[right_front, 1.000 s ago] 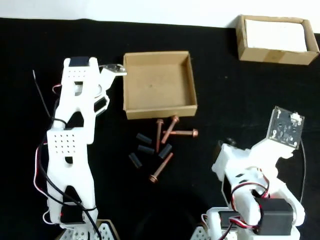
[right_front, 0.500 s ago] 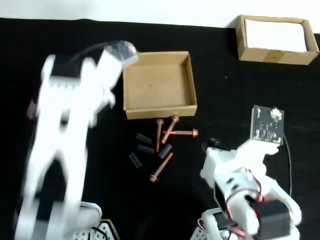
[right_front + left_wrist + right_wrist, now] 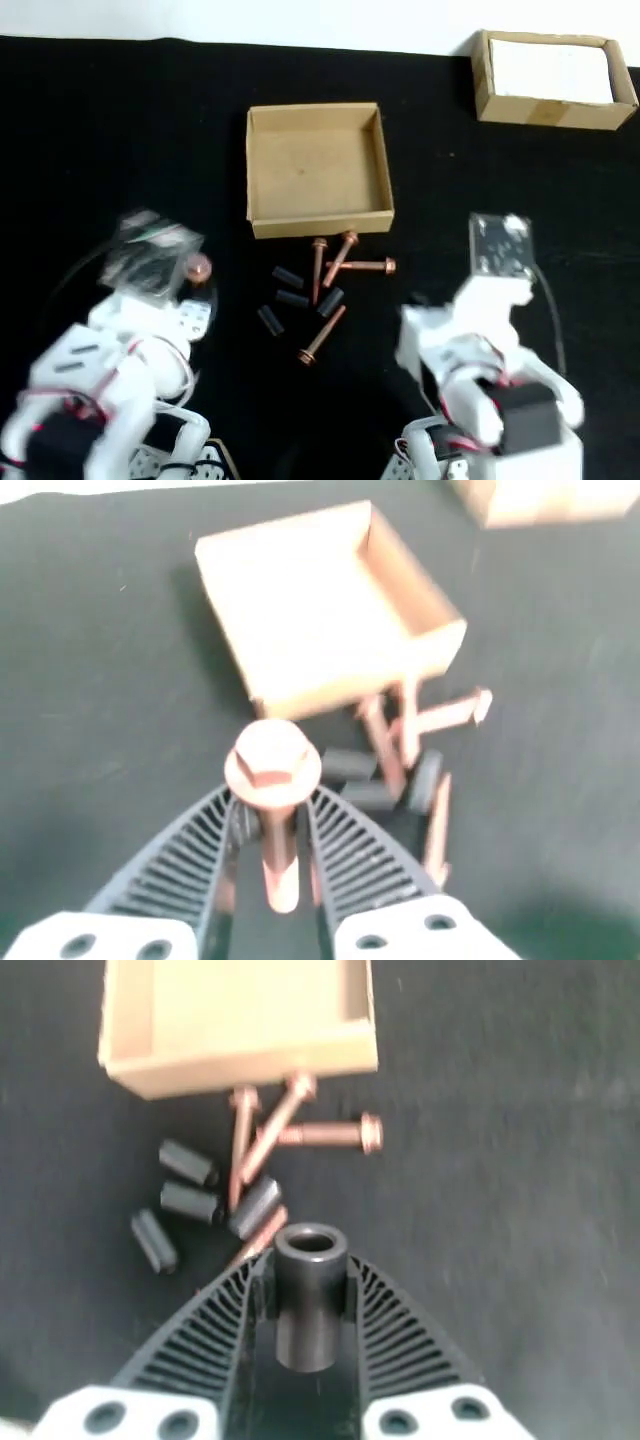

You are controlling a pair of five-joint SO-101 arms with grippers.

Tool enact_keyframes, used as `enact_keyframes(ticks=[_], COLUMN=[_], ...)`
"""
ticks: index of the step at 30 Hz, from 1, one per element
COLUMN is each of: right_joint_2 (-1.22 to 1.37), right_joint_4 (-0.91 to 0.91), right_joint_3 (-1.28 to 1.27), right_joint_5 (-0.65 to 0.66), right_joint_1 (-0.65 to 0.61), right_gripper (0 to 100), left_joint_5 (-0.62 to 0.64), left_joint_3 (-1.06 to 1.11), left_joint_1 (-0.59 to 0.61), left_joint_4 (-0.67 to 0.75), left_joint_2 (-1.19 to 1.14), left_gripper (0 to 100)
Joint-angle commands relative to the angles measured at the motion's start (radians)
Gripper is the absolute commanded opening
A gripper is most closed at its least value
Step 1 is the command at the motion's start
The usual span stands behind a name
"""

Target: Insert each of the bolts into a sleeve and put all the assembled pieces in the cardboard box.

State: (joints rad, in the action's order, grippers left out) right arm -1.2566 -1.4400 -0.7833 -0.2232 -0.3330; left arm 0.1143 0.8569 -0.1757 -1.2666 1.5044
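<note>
My left gripper (image 3: 272, 802) is shut on a copper bolt (image 3: 272, 770), held head-up; in the high view its head (image 3: 197, 266) sits at the front left, off to the left of the loose parts. My right gripper (image 3: 308, 1272) is shut on a black sleeve (image 3: 308, 1300), held with its bore upward at the front right. The open cardboard box (image 3: 318, 168) lies beyond both, with nothing in it. Just in front of it, several copper bolts (image 3: 340, 258) and several black sleeves (image 3: 291, 298) lie loose on the black table.
A second cardboard box (image 3: 552, 106) with a white insert stands at the back right corner. The right arm (image 3: 480, 340) stands over the front right of the table, the left arm (image 3: 110, 360) over the front left.
The left arm has swung back from beside the box's left wall to the front left, now showing the bolt's head. The right arm has shifted a little to the left.
</note>
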Motion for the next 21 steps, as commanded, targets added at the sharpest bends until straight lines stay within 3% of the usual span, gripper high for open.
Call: enact_keyframes(ticks=[1, 5, 12, 15, 21], right_joint_2=[-0.005, -0.038, -0.444, -0.584, -0.568], right_joint_4=[0.298, 0.490, 0.495, 0.542, 0.605], right_joint_3=[-0.117, -0.232, -0.478, -0.535, -0.596], right_joint_5=[0.006, 0.005, 0.011, 0.017, 0.216], right_joint_1=[-0.004, -0.028, -0.137, -0.140, -0.140], right_gripper=[0.8, 0.8, 0.8, 0.8, 0.8], left_joint_5=[0.155, 0.189, 0.187, 0.187, 0.192], left_joint_3=[0.189, 0.320, 0.335, 0.288, 0.039], left_joint_1=[-0.016, -0.018, -0.082, -0.110, -0.223], left_joint_4=[0.330, 0.562, 0.669, 0.763, 0.786], left_joint_2=[0.130, 0.159, 0.111, -0.004, -0.364], left_gripper=[1, 1, 1, 1, 1])
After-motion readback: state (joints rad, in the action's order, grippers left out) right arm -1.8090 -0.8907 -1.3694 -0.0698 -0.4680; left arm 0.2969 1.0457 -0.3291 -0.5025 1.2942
